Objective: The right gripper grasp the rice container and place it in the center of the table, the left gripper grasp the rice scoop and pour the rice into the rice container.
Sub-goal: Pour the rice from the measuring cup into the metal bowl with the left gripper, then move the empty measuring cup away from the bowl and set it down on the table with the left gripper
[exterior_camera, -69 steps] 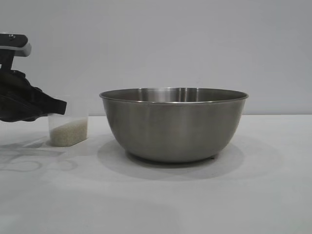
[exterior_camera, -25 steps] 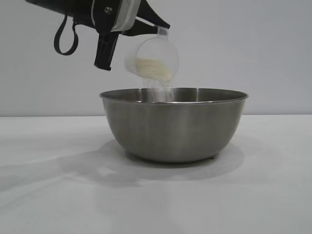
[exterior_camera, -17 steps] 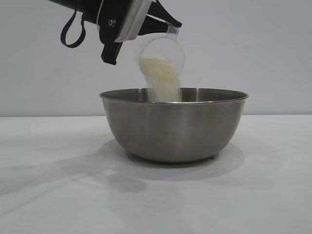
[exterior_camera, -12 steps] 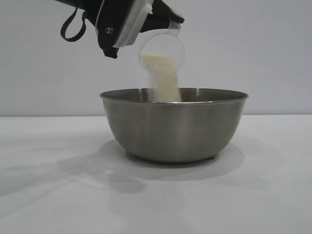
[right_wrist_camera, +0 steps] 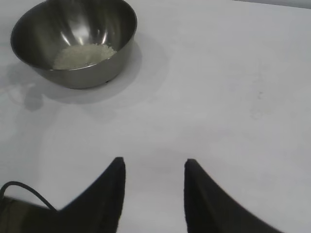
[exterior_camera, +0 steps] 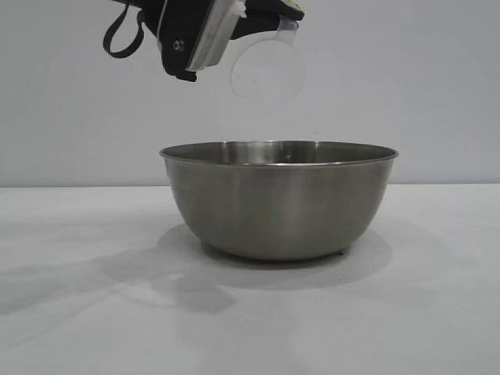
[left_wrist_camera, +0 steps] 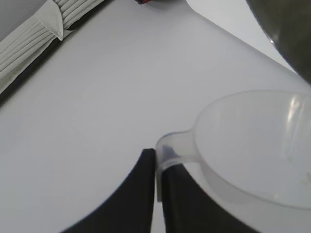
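The steel rice container [exterior_camera: 279,199] stands on the white table [exterior_camera: 94,312] at the middle. My left gripper [exterior_camera: 287,17] is above its left half, shut on the tab handle of the rice scoop [exterior_camera: 268,69]. The scoop is tipped over and looks empty. In the left wrist view the gripper [left_wrist_camera: 157,167] pinches the scoop's tab [left_wrist_camera: 171,148], with the empty cup [left_wrist_camera: 257,145] beyond it. In the right wrist view the rice [right_wrist_camera: 83,55] lies heaped inside the container [right_wrist_camera: 75,41]. My right gripper [right_wrist_camera: 153,165] is open and empty, well away from the container over bare table.
A plain grey wall runs behind the table. In the left wrist view a ribbed pale strip [left_wrist_camera: 43,34] lies along the table's edge, and a curved piece of the steel bowl's rim [left_wrist_camera: 286,34] shows.
The scoop was lifted from the table at the left, carried over the container and tipped. The rice streamed out into the container; now the scoop is empty and slightly higher.
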Controlling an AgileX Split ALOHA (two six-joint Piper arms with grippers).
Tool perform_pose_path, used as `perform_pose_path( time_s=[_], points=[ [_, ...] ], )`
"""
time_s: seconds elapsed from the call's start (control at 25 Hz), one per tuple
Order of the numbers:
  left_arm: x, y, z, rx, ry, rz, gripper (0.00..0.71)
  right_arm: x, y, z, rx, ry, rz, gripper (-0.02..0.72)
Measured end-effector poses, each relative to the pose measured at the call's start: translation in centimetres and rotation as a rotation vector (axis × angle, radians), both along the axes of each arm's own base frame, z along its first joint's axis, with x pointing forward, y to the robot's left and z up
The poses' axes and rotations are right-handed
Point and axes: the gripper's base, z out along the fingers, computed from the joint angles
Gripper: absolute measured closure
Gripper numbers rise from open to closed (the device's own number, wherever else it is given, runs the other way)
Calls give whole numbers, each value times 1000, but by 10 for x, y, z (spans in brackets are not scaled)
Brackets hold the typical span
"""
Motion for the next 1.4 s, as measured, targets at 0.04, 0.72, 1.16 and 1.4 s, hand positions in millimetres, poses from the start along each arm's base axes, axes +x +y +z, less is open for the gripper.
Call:
perform_pose_path(
  time_s=[0.04,0.72,1.16,1.4],
  points=[
    [1,1,0,-49,77,21,710,0,0,0,0,0,0,402],
    [29,101,-10,-1661,1242,424,710,0,0,0,-1,0,-1,402],
    [-1,146,-92,-1723,1343,675,710,0,0,0,-1,0,-1,402],
    [-9,148,-127,-1687,1407,801,710,0,0,0,-1,0,-1,402]
  ],
)
